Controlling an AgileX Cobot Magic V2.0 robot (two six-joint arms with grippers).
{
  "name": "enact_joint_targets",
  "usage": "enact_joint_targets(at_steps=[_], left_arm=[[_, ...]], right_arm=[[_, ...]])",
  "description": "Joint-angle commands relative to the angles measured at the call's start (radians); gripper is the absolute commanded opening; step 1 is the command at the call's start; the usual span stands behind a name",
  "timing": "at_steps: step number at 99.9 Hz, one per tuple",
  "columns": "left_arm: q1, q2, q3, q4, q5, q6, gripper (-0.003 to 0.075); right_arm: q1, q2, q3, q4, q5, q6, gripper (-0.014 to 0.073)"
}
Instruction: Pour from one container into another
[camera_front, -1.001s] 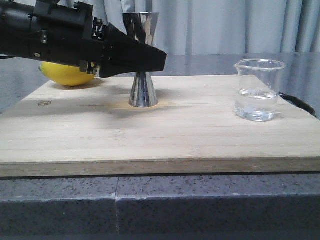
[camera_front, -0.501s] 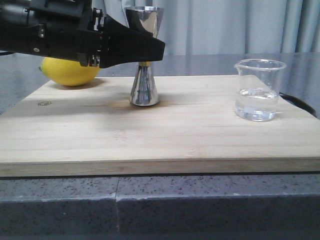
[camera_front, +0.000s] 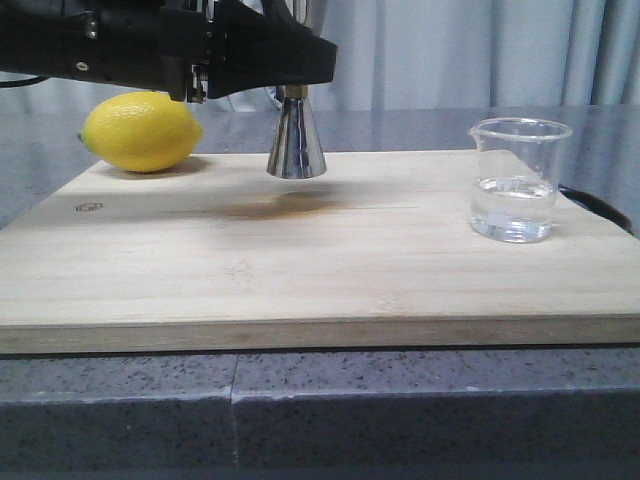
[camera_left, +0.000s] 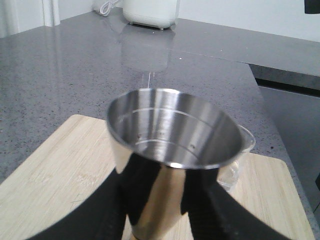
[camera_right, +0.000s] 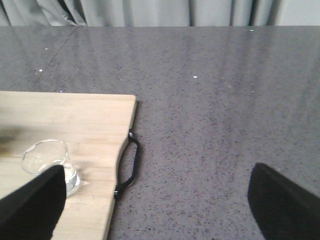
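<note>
The left gripper (camera_front: 300, 60) has its black fingers (camera_left: 107, 205) closed around the upper cup of the steel jigger (camera_front: 296, 140), one on each side of it, holding it upright and clear of the board, with a faint shadow on the wood below its lower cone. In the left wrist view the jigger's open mouth faces the camera, showing a polished interior with engraved fill lines. The right gripper (camera_right: 155, 200) has its fingers (camera_right: 32, 202) spread wide apart, grasping nothing, above the grey speckled worktop (camera_right: 215, 100) just off the board's handle end. The glass beaker (camera_front: 516, 180) stands upright near the right edge of the wooden cutting board (camera_front: 300, 270), well apart from the jigger, about half full of clear liquid. A black handle (camera_right: 127, 165) is fixed to the board's edge beside the beaker. A yellow lemon (camera_front: 140, 132) lies at the board's far left corner, beneath the left arm. Pale curtains (camera_front: 460, 50) hang behind the worktop.
</note>
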Motion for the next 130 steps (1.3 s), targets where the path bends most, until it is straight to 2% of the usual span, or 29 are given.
enact_joint_targets(at_steps=[1, 21, 31, 43, 58, 76, 90, 106, 115, 130], left_arm=[[-0.007, -0.041, -0.029, -0.081, 0.116, -0.01, 0.0239], [-0.007, -0.041, -0.029, -0.081, 0.105, -0.01, 0.0239], [-0.005, -0.041, -0.029, -0.081, 0.105, -0.01, 0.0239], [-0.005, -0.041, -0.029, -0.081, 0.105, -0.01, 0.0239], [-0.005, -0.041, -0.029, -0.081, 0.105, -0.01, 0.0239], [-0.005, -0.041, -0.029, -0.081, 0.105, -0.01, 0.0239], [-0.005, -0.041, -0.029, -0.081, 0.105, -0.01, 0.0239], [-0.005, -0.041, -0.029, -0.081, 0.105, -0.01, 0.0239], [-0.005, -0.041, -0.029, -0.081, 0.105, -0.01, 0.0239], [-0.005, -0.041, -0.029, -0.081, 0.105, -0.01, 0.0239]], right_arm=[[-0.007, 0.058, -0.049, 0.08, -0.073, -0.089, 0.0648], [-0.007, 0.194, -0.167, 0.165, 0.029, -0.227, 0.0648], [0.009, 0.261, -0.241, 0.194, 0.075, -0.238, 0.0648], [0.078, 0.355, -0.32, 0.194, 0.133, -0.238, 0.0648], [0.22, 0.472, -0.397, 0.186, 0.185, -0.237, 0.0648], [0.324, 0.579, -0.468, 0.135, 0.254, -0.189, 0.0648], [0.334, 0.643, -0.533, 0.069, 0.34, -0.098, 0.0648], [0.334, 0.694, -0.621, -0.068, 0.45, 0.013, 0.0648], [0.339, 0.694, -0.622, -0.082, 0.448, 0.015, 0.0648], [0.411, 0.694, -0.572, -0.156, 0.383, 0.019, 0.0648]])
